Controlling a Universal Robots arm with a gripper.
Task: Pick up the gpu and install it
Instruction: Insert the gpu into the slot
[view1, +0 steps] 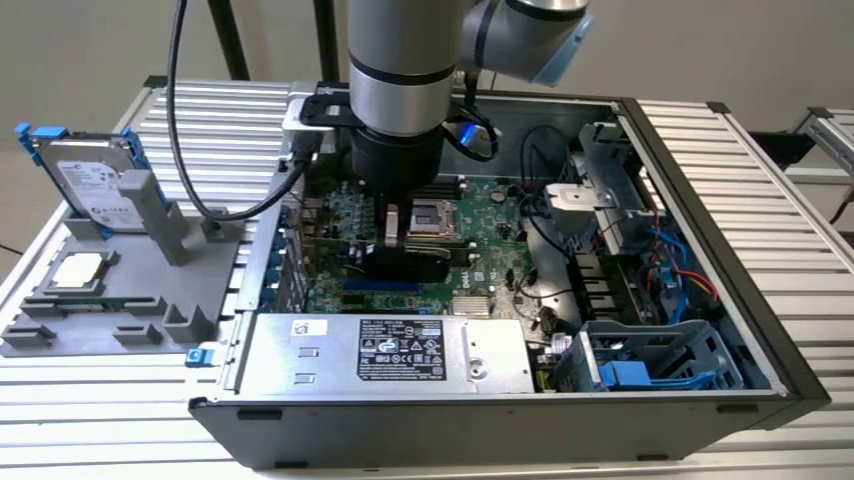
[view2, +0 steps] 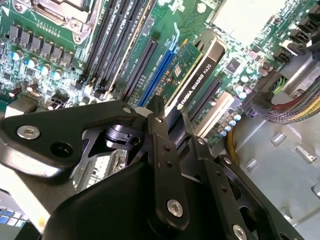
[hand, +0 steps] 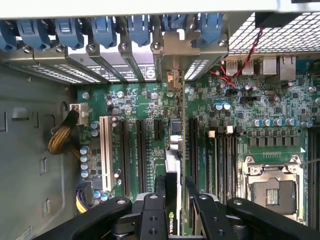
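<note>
Ribbed metal forms the tabletop (view1: 747, 150) on which you see an open computer case (view1: 721, 400), with a grey fixture (view1: 127, 290) on the exterior view's left carrying a hard drive (view1: 87, 185) with blue rails and a small square CPU chip (view1: 74, 272). Inside the case, the arm reaches down over the green motherboard (view1: 501, 260), and its hand (view2: 170, 122) is clenched on the gpu (view2: 192, 75) — in both wrist views you can see the black fingers (hand: 160, 187) pressed against either face of the card. Note that the gpu stands on edge between the expansion slots beside the blue slot (view2: 160, 72); whether it is fully seated cannot be told.
</note>
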